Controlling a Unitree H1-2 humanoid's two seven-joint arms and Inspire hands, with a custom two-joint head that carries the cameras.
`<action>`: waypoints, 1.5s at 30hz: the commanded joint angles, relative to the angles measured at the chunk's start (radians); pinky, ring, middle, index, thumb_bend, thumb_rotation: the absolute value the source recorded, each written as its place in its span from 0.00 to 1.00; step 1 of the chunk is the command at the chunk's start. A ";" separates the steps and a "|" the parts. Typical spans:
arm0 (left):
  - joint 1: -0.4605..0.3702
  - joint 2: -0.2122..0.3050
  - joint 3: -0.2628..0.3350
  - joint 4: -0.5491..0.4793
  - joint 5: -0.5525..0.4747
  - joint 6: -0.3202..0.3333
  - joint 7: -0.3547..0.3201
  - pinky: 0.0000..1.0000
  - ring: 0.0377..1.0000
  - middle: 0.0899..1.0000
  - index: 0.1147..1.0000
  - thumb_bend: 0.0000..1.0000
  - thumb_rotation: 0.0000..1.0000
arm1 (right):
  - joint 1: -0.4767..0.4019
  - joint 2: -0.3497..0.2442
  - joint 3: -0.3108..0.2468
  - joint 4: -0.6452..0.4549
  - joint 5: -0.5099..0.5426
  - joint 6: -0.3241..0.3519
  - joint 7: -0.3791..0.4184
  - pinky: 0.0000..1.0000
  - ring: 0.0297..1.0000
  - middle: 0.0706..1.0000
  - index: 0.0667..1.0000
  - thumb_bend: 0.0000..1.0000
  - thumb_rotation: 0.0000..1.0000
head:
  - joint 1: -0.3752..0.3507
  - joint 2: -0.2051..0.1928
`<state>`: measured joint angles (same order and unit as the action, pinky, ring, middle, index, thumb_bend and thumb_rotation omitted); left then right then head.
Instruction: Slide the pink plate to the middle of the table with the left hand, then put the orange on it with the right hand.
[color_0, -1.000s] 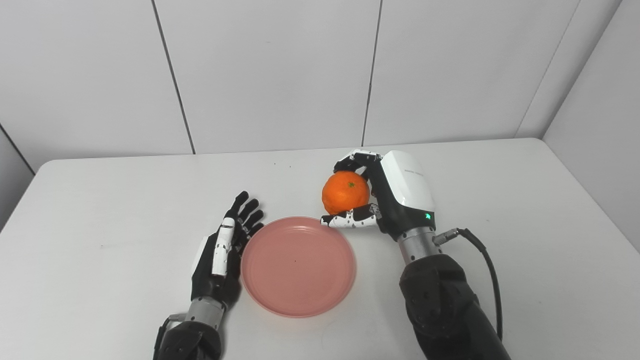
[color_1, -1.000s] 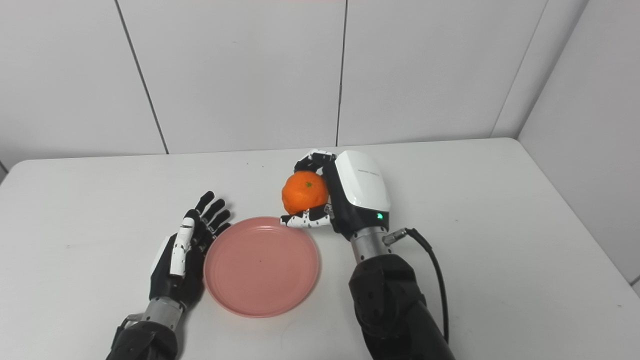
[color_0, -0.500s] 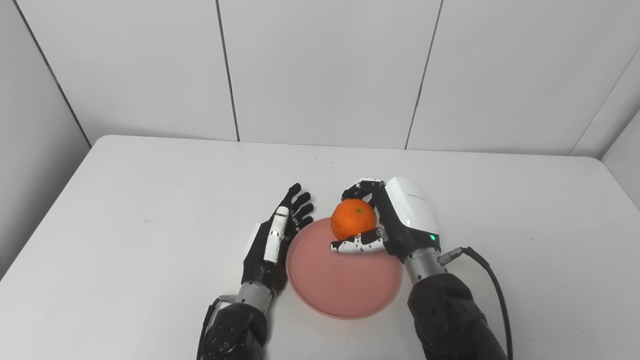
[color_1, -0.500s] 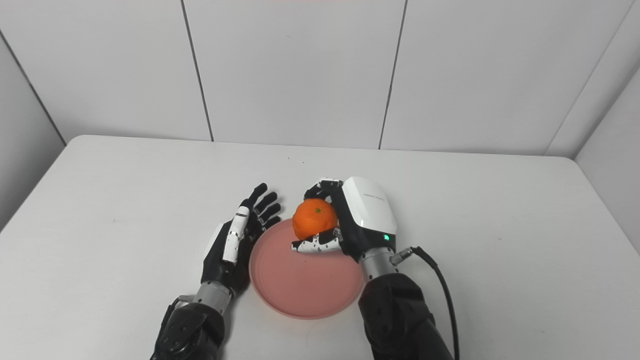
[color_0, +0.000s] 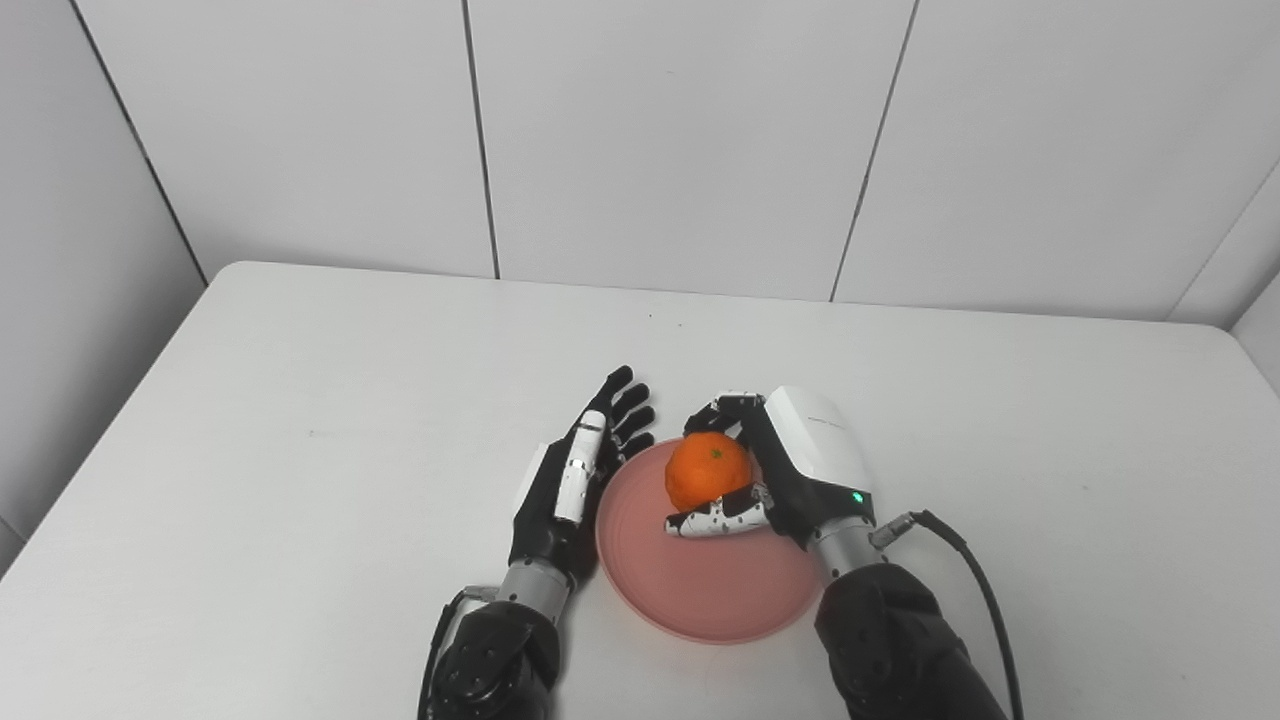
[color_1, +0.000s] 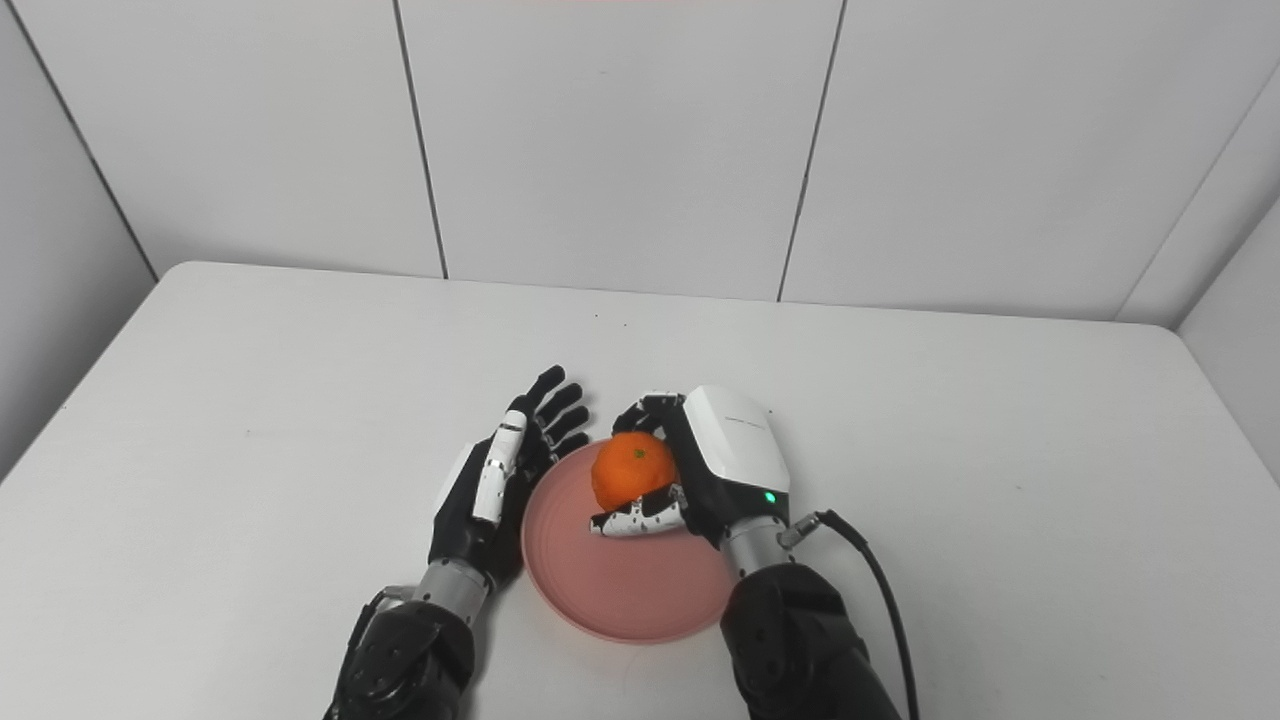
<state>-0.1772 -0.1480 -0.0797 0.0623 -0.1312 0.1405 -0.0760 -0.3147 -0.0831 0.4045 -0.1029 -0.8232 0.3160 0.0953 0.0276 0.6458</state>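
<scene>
We see our right hand (color_0: 790, 475) closed around the orange (color_0: 708, 472), fingers curled over its far side and thumb beneath, over the far part of the pink plate (color_0: 700, 585). Whether the orange touches the plate we cannot tell. Our left hand (color_0: 575, 485) rests on its edge, fingers spread, holding nothing, against the plate's left rim on the white worktop (color_0: 300, 420). Both views agree

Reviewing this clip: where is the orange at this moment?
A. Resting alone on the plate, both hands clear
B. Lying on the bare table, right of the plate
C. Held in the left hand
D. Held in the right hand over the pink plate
D: the right hand has its fingers and thumb closed around the orange above the far part of the pink plate, while the left hand lies open beside the plate's left rim.
</scene>
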 joint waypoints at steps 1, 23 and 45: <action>0.025 -0.011 0.004 0.039 0.010 0.023 0.022 0.90 0.91 0.91 0.89 0.38 1.00 | -0.029 0.004 0.001 -0.004 -0.002 -0.058 -0.038 0.18 0.24 0.33 0.45 0.52 0.13 | 0.000 -0.001; 0.024 -0.007 0.006 0.045 0.018 0.013 0.031 0.91 0.92 0.92 0.89 0.38 1.00 | -0.015 -0.010 0.045 0.069 -0.016 -0.047 -0.014 0.18 0.25 0.33 0.45 0.52 0.14 | -0.005 0.006; 0.025 0.002 0.006 0.038 0.016 0.022 0.024 0.91 0.92 0.92 0.90 0.39 1.00 | 0.018 -0.025 0.031 -0.058 -0.068 -0.019 0.045 0.46 0.57 0.64 0.67 0.88 0.31 | -0.019 0.005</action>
<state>-0.1772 -0.1512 -0.0774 0.0703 -0.1229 0.1251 -0.0598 -0.2822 -0.1032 0.4445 -0.1262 -0.8783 0.2891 0.1406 0.0077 0.6519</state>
